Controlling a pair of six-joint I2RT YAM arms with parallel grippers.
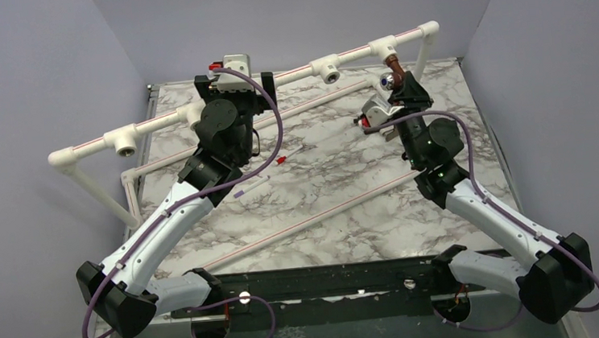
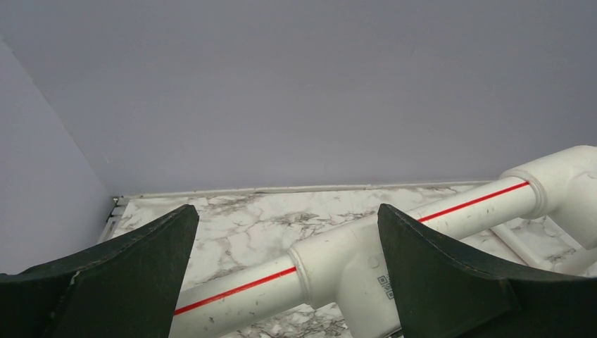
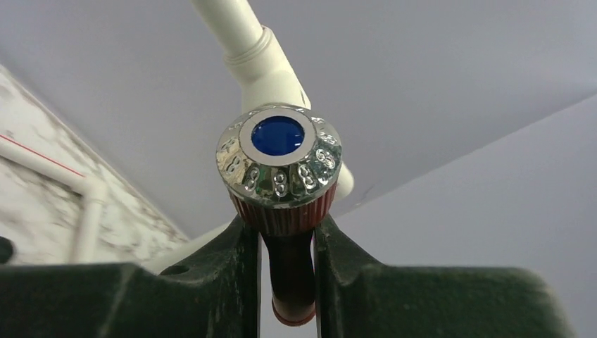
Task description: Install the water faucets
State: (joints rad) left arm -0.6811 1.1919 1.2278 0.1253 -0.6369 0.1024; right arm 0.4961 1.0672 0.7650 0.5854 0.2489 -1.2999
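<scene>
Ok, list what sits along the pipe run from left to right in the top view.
Left elbow → left tee → left gripper → middle tee → faucet → right elbow.

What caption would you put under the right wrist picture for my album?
Right pincer shut on a copper faucet, its chrome, blue-centred knob facing the camera, white pipe behind.

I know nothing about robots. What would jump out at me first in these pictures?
Probably the shiny faucet, chrome-capped with a blue disc, pinched in the right gripper at the far right of the marbled table. Next, the white pipe frame with its red stripe across the back, where the left gripper hangs wide open close to it.
</scene>
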